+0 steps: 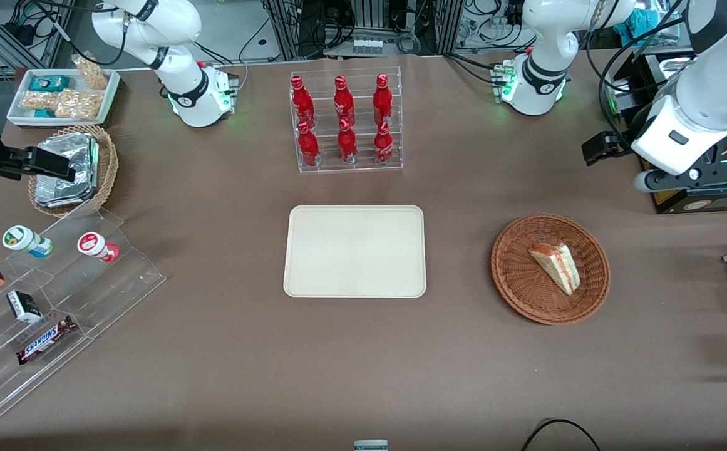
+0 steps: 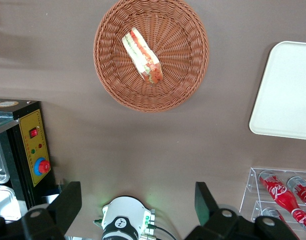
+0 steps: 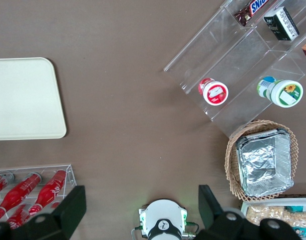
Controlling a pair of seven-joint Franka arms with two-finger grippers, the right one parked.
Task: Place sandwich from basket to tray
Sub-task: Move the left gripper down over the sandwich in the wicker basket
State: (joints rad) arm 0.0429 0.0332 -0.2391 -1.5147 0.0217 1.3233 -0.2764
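you held the claw [image 2: 138, 205] high over the table [image 1: 213, 351], fingers spread wide and empty, so its camera took in both ends of the job: the sandwich [image 1: 556, 267] lay in the basket [image 1: 513, 282], the tray [image 1: 354, 259] bare beside it.

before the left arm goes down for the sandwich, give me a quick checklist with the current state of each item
1. Sandwich lies in the basket: ok.
2. Nothing covers the sandwich, and it is the only thing in the basket: ok.
3. Gripper fingers open, nothing between them: ok.
4. Gripper over the sandwich: not ok; it hangs high above the table, farther from the front camera than the basket.
5. Tray bare, room for the sandwich: ok.
6. Path from basket to tray free of other things: ok; the bottle rack stands farther from the front camera than the tray.
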